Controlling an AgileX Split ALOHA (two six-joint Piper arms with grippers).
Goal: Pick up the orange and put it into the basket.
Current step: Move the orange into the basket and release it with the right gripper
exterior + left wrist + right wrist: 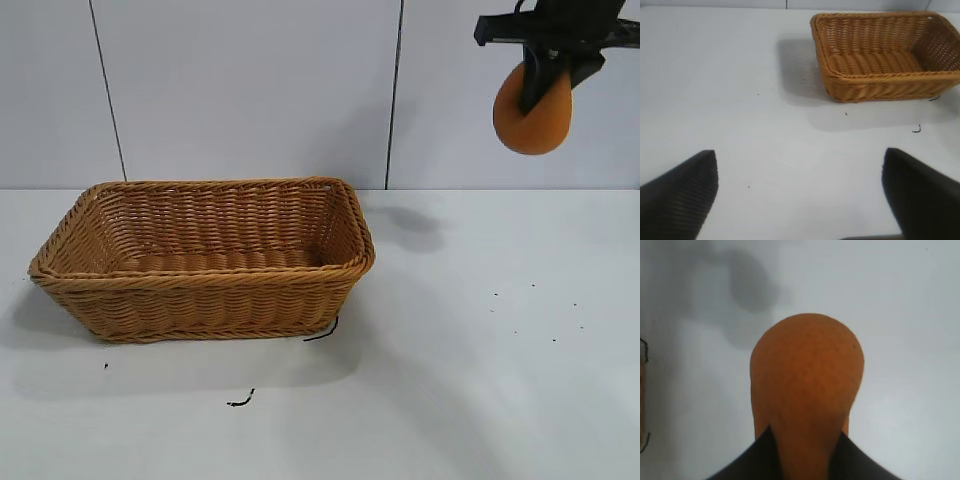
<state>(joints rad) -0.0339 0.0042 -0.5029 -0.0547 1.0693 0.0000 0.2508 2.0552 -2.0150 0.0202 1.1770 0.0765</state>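
My right gripper (545, 85) is shut on the orange (533, 120) and holds it high above the table at the upper right, well to the right of the basket (205, 258). In the right wrist view the orange (807, 385) fills the middle, pinched between the two dark fingers (752, 460). The tan wicker basket stands empty at the left of the table; it also shows in the left wrist view (885, 52). My left gripper (800, 195) is open and empty above bare table, away from the basket.
A white table (480, 380) with small dark specks and two short black threads (240, 401) in front of the basket. A white panelled wall stands behind. The orange's shadow (415, 228) falls on the table right of the basket.
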